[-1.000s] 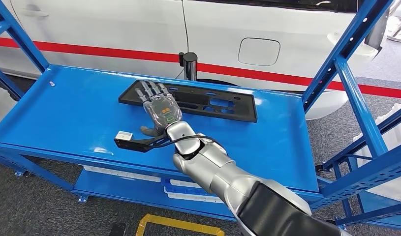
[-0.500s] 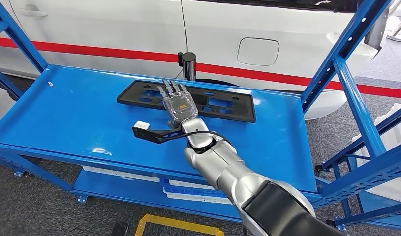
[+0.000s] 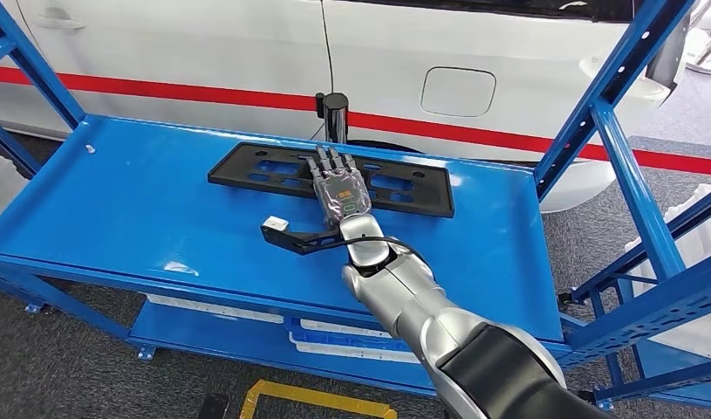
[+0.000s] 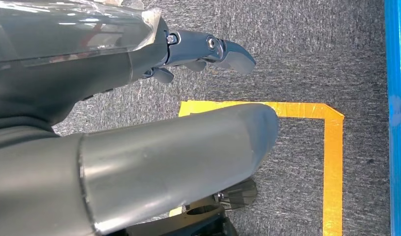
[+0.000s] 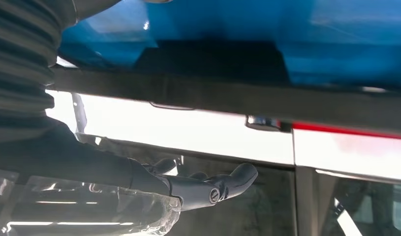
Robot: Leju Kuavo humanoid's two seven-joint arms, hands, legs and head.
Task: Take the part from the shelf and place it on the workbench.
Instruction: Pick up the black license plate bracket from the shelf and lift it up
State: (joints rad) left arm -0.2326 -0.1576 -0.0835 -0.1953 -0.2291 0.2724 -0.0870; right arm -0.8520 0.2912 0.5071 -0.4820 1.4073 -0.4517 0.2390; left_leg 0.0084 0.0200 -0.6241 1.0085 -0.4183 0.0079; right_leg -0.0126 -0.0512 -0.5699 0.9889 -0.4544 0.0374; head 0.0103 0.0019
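- Sitting under the right hand (image 3: pixel 341 194), the blue shelf (image 3: pixel 116 192) has the black part (image 3: pixel 404 188) lying flat on it.
- The part is right below the hand's straight, side-by-side fingers and is not lifted yet.
- The hand holds nothing, so grabbing and carrying to the workbench are left.
- The left hand (image 4: pixel 139 54) hangs by the floor, holding nothing.

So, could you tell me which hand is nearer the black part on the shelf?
Right. The right hand is stretched flat over the black part, while the left hand hangs down by the carpeted floor.
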